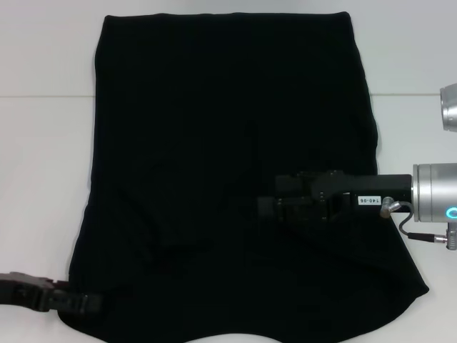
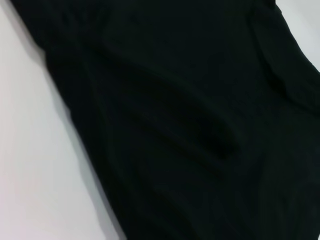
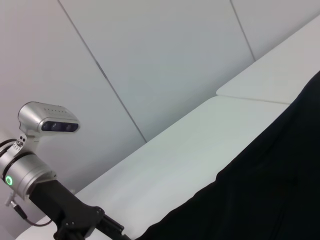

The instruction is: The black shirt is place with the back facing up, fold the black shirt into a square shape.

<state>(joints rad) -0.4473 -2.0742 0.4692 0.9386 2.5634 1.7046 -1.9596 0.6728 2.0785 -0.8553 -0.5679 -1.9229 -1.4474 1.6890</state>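
Shirt: the black shirt point(image 1: 214, 179) lies spread flat on the white table point(image 1: 43, 179), plain side up, with no lettering showing. It covers most of the middle of the table. Its far edge runs straight across near the table's far side; its near edge curves and runs out of the head view at the bottom.

Shirt surface: mostly smooth, with shallow creases in the near left part. The left wrist view shows the cloth point(image 2: 190, 130) close up with one long soft ridge running across it and the shirt's side edge lying against the white table point(image 2: 35, 165).

Left gripper: the left gripper point(image 1: 84, 303) is low at the near left corner of the shirt, at the cloth's edge. Black on black, its fingers cannot be made out, so I cannot tell whether they are spread, narrow, or pinching cloth.

Right gripper: the right gripper point(image 1: 268, 206) reaches in from the right side, over the near right part of the shirt, pointing toward its middle. Its fingers blend into the dark cloth, but they are spread wide open; I cannot tell whether they touch the shirt.

Right wrist view: it looks across the table point(image 3: 210, 145) toward a pale wall, with the shirt's edge point(image 3: 270, 190) in one corner and the left arm point(image 3: 55, 200) beyond it.
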